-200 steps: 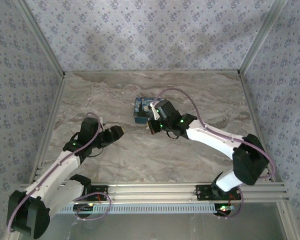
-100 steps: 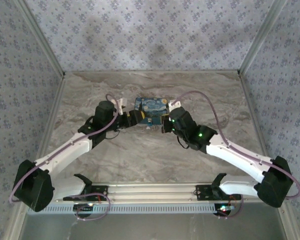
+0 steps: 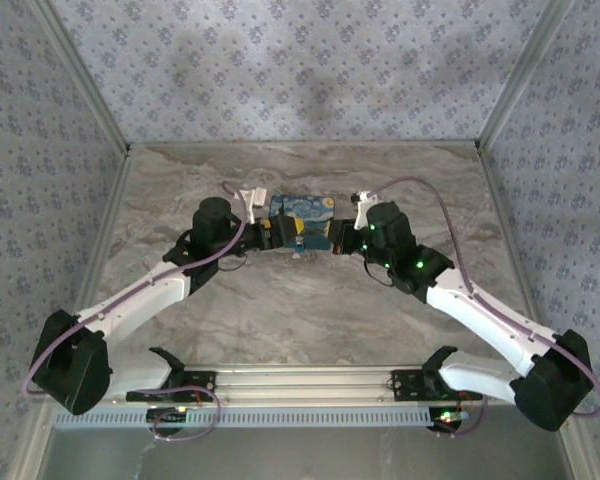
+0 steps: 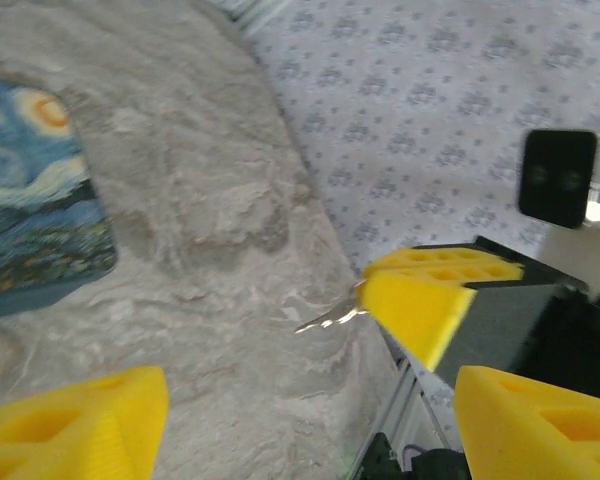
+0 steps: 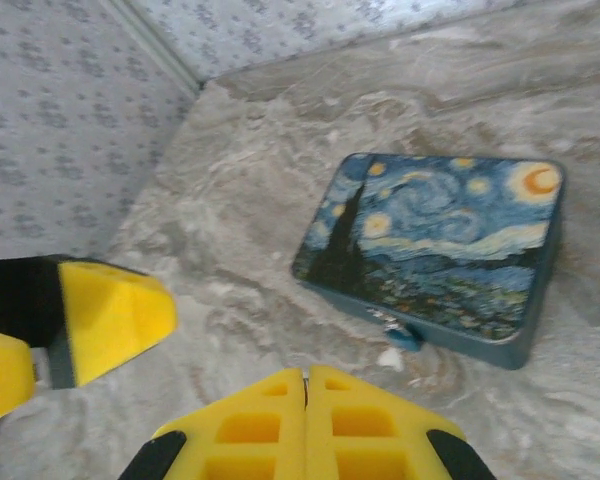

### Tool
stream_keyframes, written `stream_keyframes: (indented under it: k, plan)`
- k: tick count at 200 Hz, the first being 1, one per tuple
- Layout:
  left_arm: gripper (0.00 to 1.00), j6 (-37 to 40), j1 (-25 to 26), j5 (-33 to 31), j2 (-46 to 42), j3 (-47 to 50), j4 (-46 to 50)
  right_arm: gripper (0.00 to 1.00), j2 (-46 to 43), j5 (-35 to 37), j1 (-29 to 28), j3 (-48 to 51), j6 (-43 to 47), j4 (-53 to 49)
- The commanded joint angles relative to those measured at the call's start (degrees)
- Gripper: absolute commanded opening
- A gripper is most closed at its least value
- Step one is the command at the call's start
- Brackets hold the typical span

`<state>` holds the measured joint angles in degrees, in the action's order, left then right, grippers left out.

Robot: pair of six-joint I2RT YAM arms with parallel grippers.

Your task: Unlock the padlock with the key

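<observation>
Marbled worktop (image 3: 280, 310) bears one starry box (image 5: 435, 235), with one tiny blue padlock (image 5: 404, 338) at its front wall. Flanking the box, the left end effector (image 3: 264, 232) gapes open; the right end effector (image 5: 305, 398) pinches one key (image 4: 330, 318).

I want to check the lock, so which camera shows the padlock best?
Right wrist: the padlock sits close and clear at the front edge of the box, its blue body plain. The top view gives it as a tiny speck at that edge; the left wrist view catches a corner of the box.

Text anywhere: none I can read.
Box lid (image 5: 430, 245): starry print, no lettering.
Padlock (image 5: 405, 338): too small for me to tell.
</observation>
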<state>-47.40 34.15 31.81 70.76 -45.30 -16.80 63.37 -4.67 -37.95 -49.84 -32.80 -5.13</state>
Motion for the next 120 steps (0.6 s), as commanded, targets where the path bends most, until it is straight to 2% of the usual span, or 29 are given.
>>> stream_keyframes:
  k: [1, 19, 75, 107, 120]
  plan:
    - [0.78, 1.88, 0.33, 6.3, 1.43, -2.63, -9.13, 0.0, -1.78, -10.98, 2.01, -0.82, -6.24, 2.71]
    - [0.81, 1.57, 0.46, 8.01, 2.62, -3.52, -12.0, 0.0, -2.66, -15.16, 3.5, -0.82, -9.51, 4.18]
    - [0.84, 2.23, 3.5, 11.18, 6.26, -7.14, -14.93, 0.0, -4.22, -20.48, 5.93, -0.07, -17.28, 9.82]
    - [0.77, 2.69, 4.59, 11.9, 6.99, -8.4, -14.48, 0.0, -4.44, -21.02, 6.27, 0.31, -18.88, 11.27]
    - [0.71, 3.09, 4.74, 11.92, 6.69, -8.33, -13.94, 0.0, -4.66, -21.04, 6.62, 0.49, -19.15, 11.28]
